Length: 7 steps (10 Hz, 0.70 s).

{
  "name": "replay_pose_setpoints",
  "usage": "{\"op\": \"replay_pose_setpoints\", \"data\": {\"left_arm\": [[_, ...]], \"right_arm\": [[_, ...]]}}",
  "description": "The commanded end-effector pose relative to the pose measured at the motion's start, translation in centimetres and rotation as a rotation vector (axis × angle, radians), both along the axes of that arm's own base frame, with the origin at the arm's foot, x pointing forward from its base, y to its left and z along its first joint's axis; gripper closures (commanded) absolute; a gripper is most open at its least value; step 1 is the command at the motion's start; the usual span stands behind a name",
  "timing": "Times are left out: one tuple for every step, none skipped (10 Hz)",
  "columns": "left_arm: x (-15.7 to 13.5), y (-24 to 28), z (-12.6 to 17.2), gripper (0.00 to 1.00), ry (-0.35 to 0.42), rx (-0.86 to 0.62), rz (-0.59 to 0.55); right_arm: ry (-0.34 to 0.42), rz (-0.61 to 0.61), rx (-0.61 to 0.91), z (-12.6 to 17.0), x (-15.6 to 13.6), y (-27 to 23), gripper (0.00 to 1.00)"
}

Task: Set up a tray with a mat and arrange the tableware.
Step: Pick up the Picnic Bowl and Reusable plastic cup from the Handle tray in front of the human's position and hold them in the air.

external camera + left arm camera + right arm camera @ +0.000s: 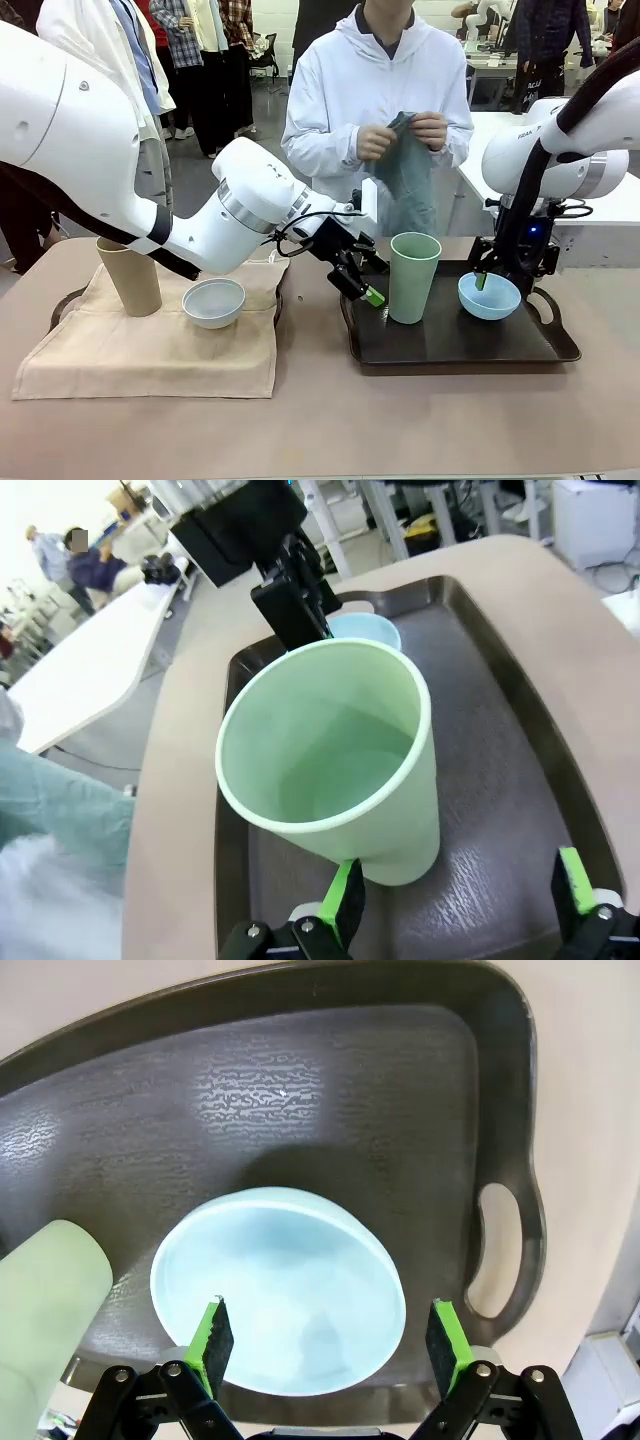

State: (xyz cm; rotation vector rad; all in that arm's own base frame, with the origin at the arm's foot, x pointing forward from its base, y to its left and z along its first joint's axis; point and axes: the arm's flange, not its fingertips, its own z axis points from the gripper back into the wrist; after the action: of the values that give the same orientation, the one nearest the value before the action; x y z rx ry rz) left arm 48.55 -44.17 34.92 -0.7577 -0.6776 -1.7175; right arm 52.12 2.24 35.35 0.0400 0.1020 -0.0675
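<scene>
front: my left gripper (368,292) just left of the pale green cup (414,277) on the dark tray (460,362); my right gripper (484,282) low over the light blue bowl (489,300) | left wrist: spread, empty, cup base partly inside the gap; I would move straight and slowly, a tall cup tips easily | right wrist: spread over the bowl, empty; keep level.

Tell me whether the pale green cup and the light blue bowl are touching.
Apart. The right wrist view shows a strip of dark tray between the pale green cup and the light blue bowl; the front view shows that gap too.
</scene>
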Motion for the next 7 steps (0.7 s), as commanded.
{"op": "replay_pose_setpoints", "data": {"left_arm": [[0.6,-0.4,0.1,0.0,-0.008,-0.04,0.035],[0.8,-0.4,0.3,0.0,0.0,-0.029,0.051],[1.1,-0.7,0.3,0.0,0.008,-0.027,0.061],[1.4,-1.2,0.4,0.0,0.012,-0.024,0.065],[1.7,-2.0,0.3,0.0,0.013,0.0,0.07],[2.0,-2.6,0.2,0.0,0.019,0.005,0.07],[2.3,-3.1,0.0,0.0,0.015,0.016,0.071]], "right_arm": [[-0.034,0.012,0.034,-1.0,0.2,-0.2,0.0],[-0.032,0.012,0.038,-1.2,0.1,-0.1,0.0],[-0.033,0.01,0.039,-1.4,0.2,-0.1,0.0],[-0.034,0.011,0.039,-1.4,0.2,-0.1,0.0],[-0.034,0.01,0.041,-1.7,0.2,0.0,0.0],[-0.029,0.009,0.043,-1.7,0.2,0.0,0.0],[-0.029,0.007,0.045,-1.8,0.2,-0.1,0.0]]}}
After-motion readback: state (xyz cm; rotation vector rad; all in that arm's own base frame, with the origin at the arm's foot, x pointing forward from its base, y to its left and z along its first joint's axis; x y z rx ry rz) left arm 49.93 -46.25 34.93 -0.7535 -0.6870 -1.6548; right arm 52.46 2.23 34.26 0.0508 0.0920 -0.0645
